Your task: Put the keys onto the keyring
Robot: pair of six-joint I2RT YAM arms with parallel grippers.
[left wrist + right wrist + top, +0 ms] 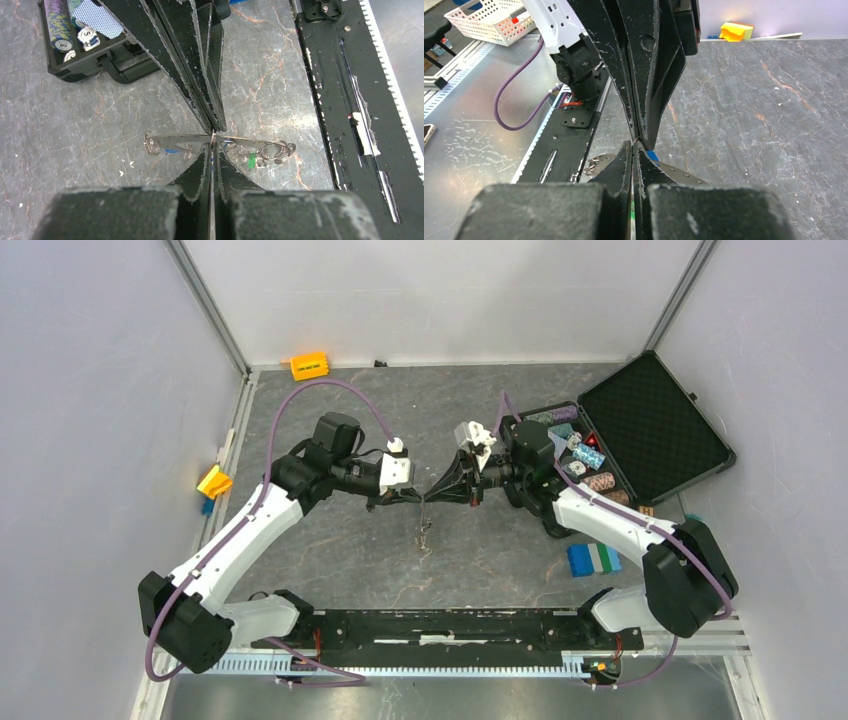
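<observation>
My left gripper (213, 151) and my right gripper (216, 125) meet tip to tip over the middle of the table (75, 150). Each has its fingers pressed together on the thin edge of the keyring (175, 136), which is held up between them. The keys (252, 161), one with a blue tag and one with a green tag, dangle beneath it. I cannot tell whether they are all threaded on. The ring looks thin and springy, so I judge that one side should pinch firmly and hold steady while the other works gently along the rim. I should avoid twisting it or pulling my tips apart, because the ring could slip free and drop.
</observation>
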